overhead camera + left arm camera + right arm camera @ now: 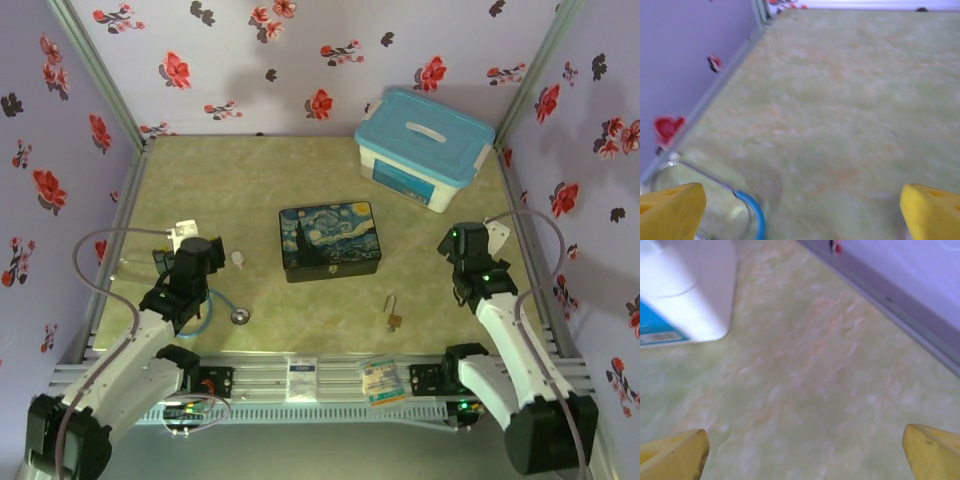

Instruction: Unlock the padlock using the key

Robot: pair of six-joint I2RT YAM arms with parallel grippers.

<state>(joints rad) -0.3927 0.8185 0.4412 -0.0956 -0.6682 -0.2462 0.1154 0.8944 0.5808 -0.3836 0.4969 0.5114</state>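
— Down at the front of the counter point(250, 190), right of centre, that's the padlock point(394, 318): a tiny brass body lying flat, its thin silver shackle pointing toward the back wall.

— Anything touching it?

— Nothing. It lies on open green surface, a little in front of the near right corner of the painted box point(330, 240), and apart from both arms.

— How do the left jaws look?

— Spread wide. On the left wrist view the yellow fingertips point(670, 210) sit in the two bottom corners with bare counter between them, so nothing is held. A curl of blue tube point(756, 215) lies just inside the left-hand fingertip.

— And from above?

— The left arm point(150, 330) is over on the left side. The round grey disc point(241, 316) lies just to its right, and the small white object point(238, 259) is a little further back.

— Over to the right.

— Same story. The right jaws are wide apart, with yellow fingertips point(675, 452) in both bottom corners and nothing in their grip. The white container with the blue lid point(690, 290) fills the upper left of that view. From overhead the right arm point(490, 290) sits near the right wall, and the padlock is off to its left.

— Is the shackle locked or sprung?

— Too small to tell from up here.
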